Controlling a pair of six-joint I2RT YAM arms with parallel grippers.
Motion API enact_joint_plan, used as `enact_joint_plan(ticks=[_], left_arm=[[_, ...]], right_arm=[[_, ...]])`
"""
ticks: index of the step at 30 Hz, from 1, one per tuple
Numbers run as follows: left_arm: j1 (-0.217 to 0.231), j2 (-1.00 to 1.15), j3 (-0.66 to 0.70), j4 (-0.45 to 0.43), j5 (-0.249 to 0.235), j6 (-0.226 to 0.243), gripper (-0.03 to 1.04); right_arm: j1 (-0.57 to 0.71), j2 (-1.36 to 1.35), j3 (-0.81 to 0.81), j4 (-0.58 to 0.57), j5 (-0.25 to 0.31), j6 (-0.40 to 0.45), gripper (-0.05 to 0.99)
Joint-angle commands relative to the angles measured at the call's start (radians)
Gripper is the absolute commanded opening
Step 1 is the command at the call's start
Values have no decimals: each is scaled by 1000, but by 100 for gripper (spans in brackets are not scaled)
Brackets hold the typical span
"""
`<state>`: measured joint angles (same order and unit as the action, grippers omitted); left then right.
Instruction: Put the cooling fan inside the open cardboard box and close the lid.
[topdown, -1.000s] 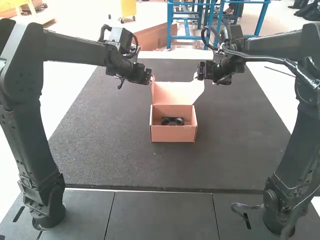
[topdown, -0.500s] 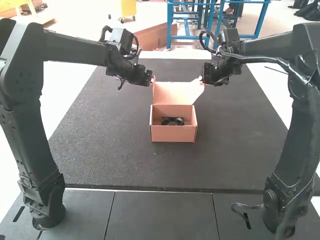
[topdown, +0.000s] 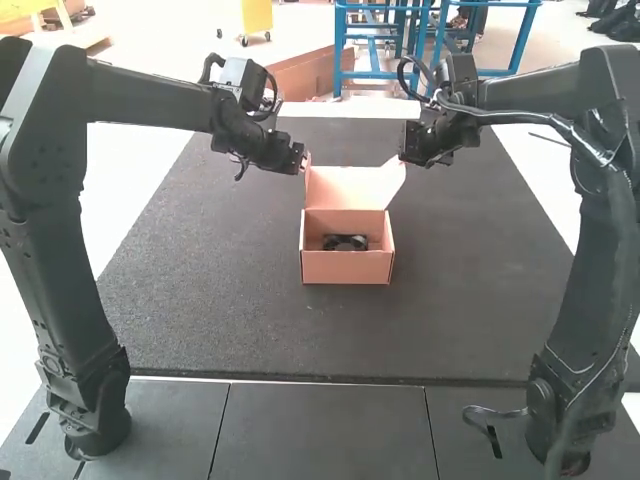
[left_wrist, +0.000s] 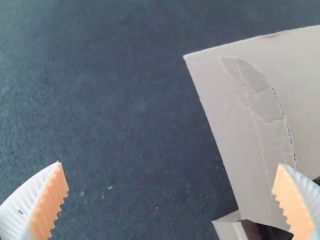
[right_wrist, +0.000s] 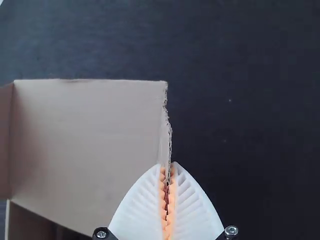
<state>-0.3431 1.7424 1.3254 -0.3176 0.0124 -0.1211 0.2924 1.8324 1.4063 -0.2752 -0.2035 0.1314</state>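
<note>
The cardboard box (topdown: 346, 258) stands open in the middle of the dark mat, its lid (topdown: 350, 186) raised at the far side. The black cooling fan (topdown: 345, 241) lies inside it. My right gripper (topdown: 405, 160) is at the lid's upper right corner; in the right wrist view its fingers (right_wrist: 187, 200) are shut on the lid's torn side edge (right_wrist: 166, 130). My left gripper (topdown: 299, 158) hovers at the lid's upper left corner, open. In the left wrist view its pads (left_wrist: 47, 197) stand wide apart, with the lid's corner (left_wrist: 245, 115) near one of them.
The dark mat (topdown: 200, 270) covers the table around the box, with free room on every side. A seam (topdown: 330, 381) crosses the near part of the table.
My right gripper has shifted slightly along the lid's right corner, and the lid's right edge has straightened a little. The left arm has barely moved.
</note>
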Motion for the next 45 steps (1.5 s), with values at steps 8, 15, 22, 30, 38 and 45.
enact_joint_plan(ticks=[8, 15, 22, 30, 38, 45], left_arm=[[-4, -6, 35, 3, 14, -9, 97], [-5, -12, 35, 2, 14, -11, 97], [-5, -29, 35, -6, 14, -26, 97], [-31, -52, 31, -23, 14, -37, 97], [-73, -90, 12, -72, 12, -61, 97], [-85, -153, -41, -90, 12, -72, 97]], right_arm=[[-2, 1, 23, -53, -20, -7, -2], [14, -51, -20, -70, 16, -19, -1], [59, -128, -86, -25, 44, -23, -2], [113, -213, -188, 57, 76, -10, -2], [128, -300, -306, 106, 128, 10, -1], [163, -386, -415, 171, 133, 37, -1]])
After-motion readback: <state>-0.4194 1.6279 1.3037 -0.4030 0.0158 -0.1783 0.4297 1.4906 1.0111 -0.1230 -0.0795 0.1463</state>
